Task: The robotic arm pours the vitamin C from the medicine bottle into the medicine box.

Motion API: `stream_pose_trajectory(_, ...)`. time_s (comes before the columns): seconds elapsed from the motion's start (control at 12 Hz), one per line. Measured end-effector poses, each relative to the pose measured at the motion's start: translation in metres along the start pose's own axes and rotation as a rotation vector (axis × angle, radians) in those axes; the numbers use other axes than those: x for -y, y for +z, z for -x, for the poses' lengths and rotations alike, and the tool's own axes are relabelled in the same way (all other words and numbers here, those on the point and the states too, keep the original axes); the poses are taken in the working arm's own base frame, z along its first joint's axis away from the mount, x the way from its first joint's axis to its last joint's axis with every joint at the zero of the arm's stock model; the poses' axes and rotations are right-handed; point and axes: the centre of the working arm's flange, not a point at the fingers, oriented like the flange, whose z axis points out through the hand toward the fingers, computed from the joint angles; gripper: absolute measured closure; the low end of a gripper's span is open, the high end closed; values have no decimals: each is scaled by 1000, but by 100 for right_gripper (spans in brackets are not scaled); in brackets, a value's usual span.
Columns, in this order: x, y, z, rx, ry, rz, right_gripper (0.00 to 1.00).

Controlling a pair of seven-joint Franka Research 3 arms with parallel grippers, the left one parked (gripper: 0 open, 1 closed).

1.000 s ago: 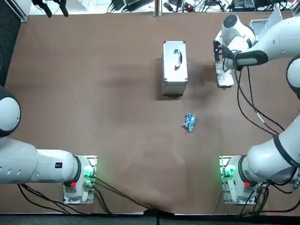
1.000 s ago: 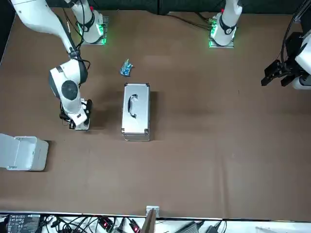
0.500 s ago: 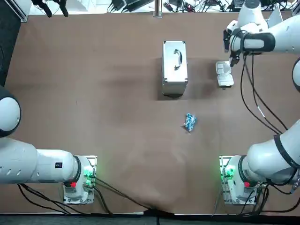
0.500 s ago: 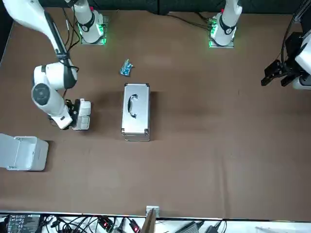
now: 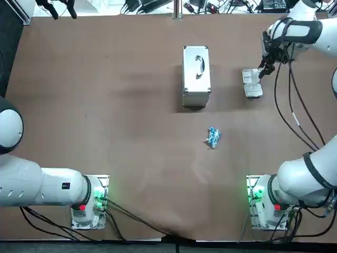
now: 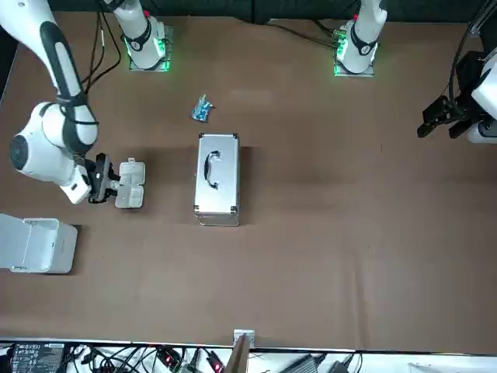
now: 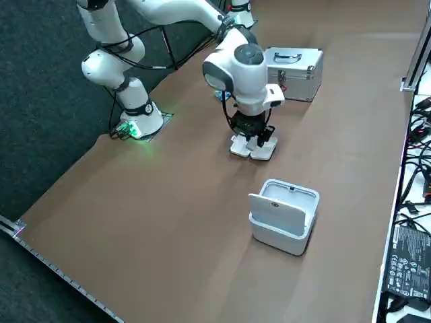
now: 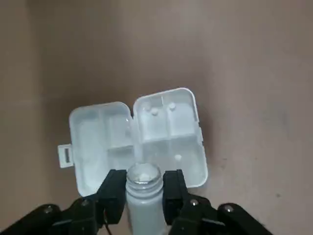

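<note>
The white medicine box (image 8: 138, 139) lies open on the brown table, lid flat beside its compartments, with three small white tablets (image 8: 154, 111) in the tray. My right gripper (image 8: 143, 188) is shut on an uncapped white medicine bottle (image 8: 143, 208), whose mouth points at the box's near edge with tablets showing inside. In the top view the box (image 5: 252, 83) sits at the far right and the gripper (image 5: 265, 66) hangs just beyond it. The front view shows the gripper (image 6: 99, 177) beside the box (image 6: 130, 184).
A silver metal case (image 5: 196, 75) with a handle stands left of the box. A small blue packet (image 5: 212, 137) lies nearer the arm bases. A white open-lidded container (image 7: 283, 215) sits at the table's right side, beyond the box.
The right arm has swung off the medicine box toward the table's right edge, and the box now lies uncovered. The box itself has not moved.
</note>
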Motion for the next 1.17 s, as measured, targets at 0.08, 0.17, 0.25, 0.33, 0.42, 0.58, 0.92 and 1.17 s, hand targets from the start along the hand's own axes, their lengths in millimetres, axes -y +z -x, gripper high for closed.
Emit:
stream_pose_trajectory(0.08,1,-1,10,-50,12,-8,58)
stream_pose_trajectory(0.17,3,-2,20,-105,27,-20,58)
stream_pose_trajectory(0.25,11,-6,40,-226,36,-47,58)
stream_pose_trajectory(0.33,14,-8,50,-281,35,-52,58)
stream_pose_trajectory(0.42,17,-11,60,-330,26,-48,58)
stream_pose_trajectory(0.58,21,-14,80,-432,6,-12,58)
stream_pose_trajectory(0.92,30,-17,115,-617,1,88,58)
stream_pose_trajectory(1.17,46,-6,147,-742,21,198,58)
